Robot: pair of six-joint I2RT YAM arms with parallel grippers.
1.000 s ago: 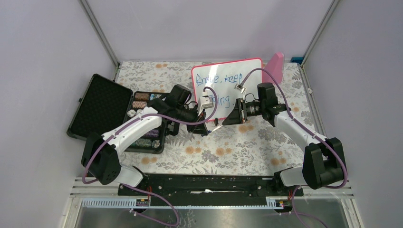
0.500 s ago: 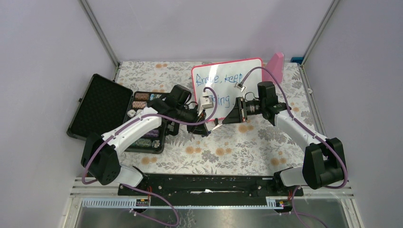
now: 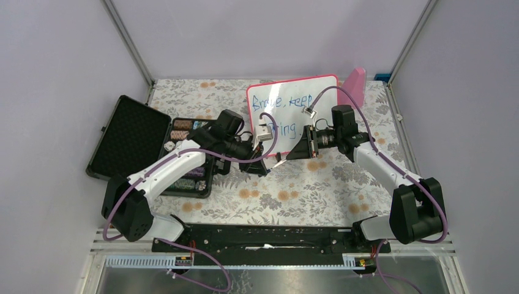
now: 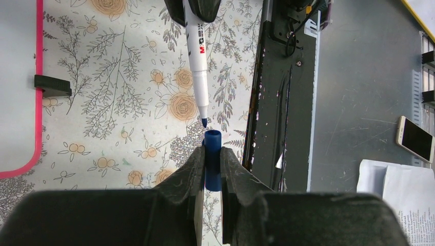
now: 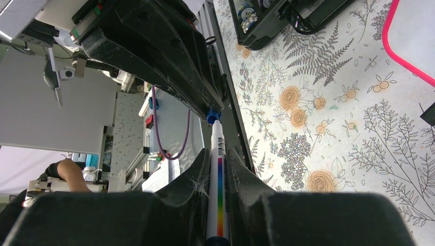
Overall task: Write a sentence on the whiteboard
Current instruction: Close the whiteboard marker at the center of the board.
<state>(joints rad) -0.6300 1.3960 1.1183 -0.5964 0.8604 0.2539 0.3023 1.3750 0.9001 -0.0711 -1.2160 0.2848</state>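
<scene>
The board (image 3: 287,89) stands at the back middle of the floral cloth (image 3: 294,190). Its long axis runs left to right, its face is turned towards the arms, and a black foot (image 4: 51,84) rests on the cloth. The blue sentence (image 3: 283,103) runs left to right in two lines. The top line reads about "Brave, keep". Of the lower line only "ing" shows, because both wrists and their purple cables cross in front of the board's lower half.

Just in front of the board the two grippers meet nose to nose. The right gripper (image 5: 219,154) is clamped on a white marker (image 4: 197,56) that lies roughly level, its blue tip aimed at the left arm. The left gripper (image 4: 212,151) is pinched tight on the blue cap (image 4: 213,141), whose open mouth faces the tip. Marker and cap are in line, and the left wrist view shows a sliver of gap between them.

A pink paddle (image 3: 356,82) stands behind the board's right corner. At the left an open black case (image 3: 128,138) lies with its lid flat. Its tray (image 3: 183,131) holds rows of stacked round chips, partly hidden under the left arm.
</scene>
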